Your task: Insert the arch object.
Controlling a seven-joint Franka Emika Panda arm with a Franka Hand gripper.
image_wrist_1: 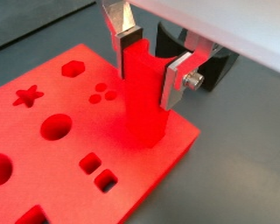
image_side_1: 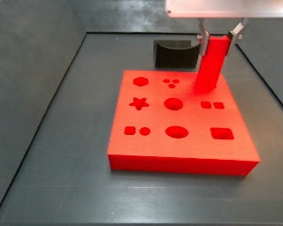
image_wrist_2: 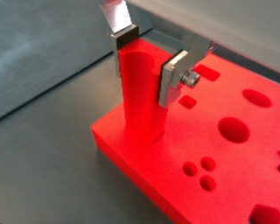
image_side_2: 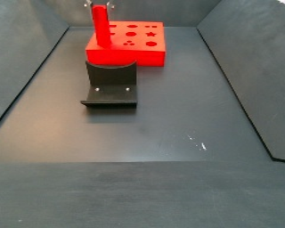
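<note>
Hand (image_wrist_1: 150,61) above a back corner of the red board (image_wrist_1: 49,166), fingers closed onto the upper end of the red bar (image_wrist_1: 143,101), one silver plate flat against each side. Bar upright, lower end at the board's surface near a corner; whether it sits in a hole or merely rests on top cannot be told, since red on red hides the joint in both wrist views (same in both side views).

Upper part of the hand is cut off by the frame edge in a side view (image_side_1: 219,35); only a pale housing shows above the fingers. In a side view from farther off, the hand (image_side_2: 97,7) is small and barely readable, the bar (image_side_2: 100,25) just a red post at the board's (image_side_2: 139,44) near corner.

Side views show the dark fixture (image_side_2: 110,82) on the counter (image_side_2: 169,134), touching or just beside the board's edge; only one wrist view shows part of it behind the fingers. Board's shaped holes (star, hexagon, circles, squares) read clearly in a side view (image_side_1: 168,132).
</note>
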